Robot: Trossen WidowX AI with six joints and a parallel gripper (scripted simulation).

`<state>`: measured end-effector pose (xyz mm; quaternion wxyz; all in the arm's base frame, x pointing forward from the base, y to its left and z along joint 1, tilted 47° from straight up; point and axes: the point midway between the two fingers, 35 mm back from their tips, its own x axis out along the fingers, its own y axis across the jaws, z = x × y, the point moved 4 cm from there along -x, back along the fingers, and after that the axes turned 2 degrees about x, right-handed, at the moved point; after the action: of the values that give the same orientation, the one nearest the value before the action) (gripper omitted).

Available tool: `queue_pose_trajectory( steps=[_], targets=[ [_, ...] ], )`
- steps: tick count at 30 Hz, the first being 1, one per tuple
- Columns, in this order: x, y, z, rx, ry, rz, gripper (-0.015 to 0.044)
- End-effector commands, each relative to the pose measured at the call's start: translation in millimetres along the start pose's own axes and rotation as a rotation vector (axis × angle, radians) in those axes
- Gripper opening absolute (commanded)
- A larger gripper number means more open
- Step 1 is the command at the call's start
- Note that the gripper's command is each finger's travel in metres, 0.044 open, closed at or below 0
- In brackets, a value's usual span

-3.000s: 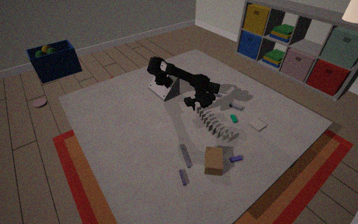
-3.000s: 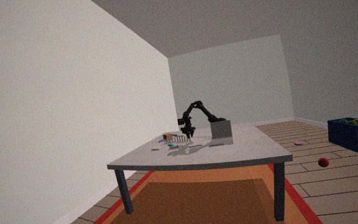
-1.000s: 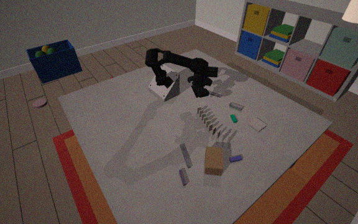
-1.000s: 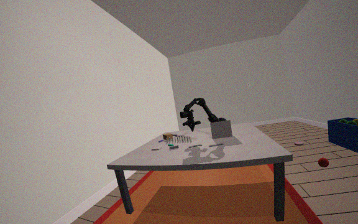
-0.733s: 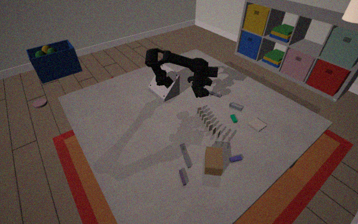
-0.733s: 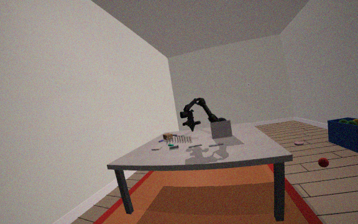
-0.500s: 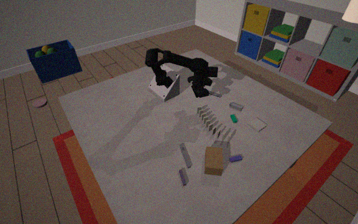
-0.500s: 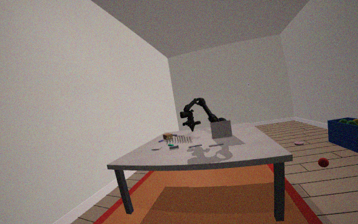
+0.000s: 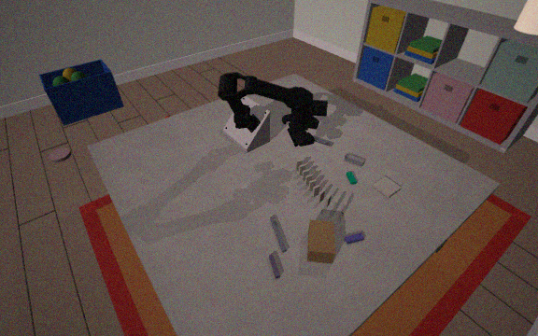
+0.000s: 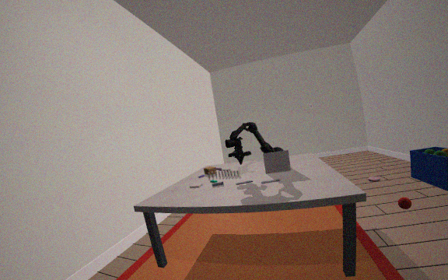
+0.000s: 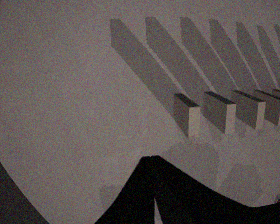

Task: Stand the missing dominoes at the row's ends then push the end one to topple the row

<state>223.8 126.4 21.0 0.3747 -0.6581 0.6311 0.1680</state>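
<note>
A curved row of thin pale dominoes [image 9: 317, 184] [image 10: 224, 173] stands upright on the table. In the wrist view the end domino [image 11: 182, 114] nearest the arm stands upright, with evenly spaced neighbours to its right and long shadows behind. My gripper [image 9: 303, 144] [image 10: 241, 162] [image 11: 150, 164] is shut and empty, its tips together. It hangs above the table beyond the arm-side end of the row. In the wrist view the tips are below and left of the end domino, apart from it. The right part of the row is cut off in the wrist view.
A wooden block [image 9: 321, 239] [image 10: 210, 170] lies near the row's far end, with a purple piece [image 9: 354, 237] beside it. Grey bars [image 9: 278, 233] [image 10: 244, 182], a green piece [image 9: 351, 177] [image 10: 214, 181], a grey block [image 9: 354, 160] [image 10: 218, 183] and a pale square [image 9: 387, 186] lie around the row.
</note>
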Motion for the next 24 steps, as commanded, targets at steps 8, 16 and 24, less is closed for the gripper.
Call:
queue_pose_trajectory(
  steps=[8, 16, 24],
  targets=[
    [80.3, -0.9, 1.1, -0.001, 0.004, -0.005, 0.0],
    [79.9, -9.6, 2.0, -0.001, 0.003, -0.006, 0.0],
    [79.6, -22.5, 2.7, 0.0, 0.003, -0.006, 0.0]
  ],
)
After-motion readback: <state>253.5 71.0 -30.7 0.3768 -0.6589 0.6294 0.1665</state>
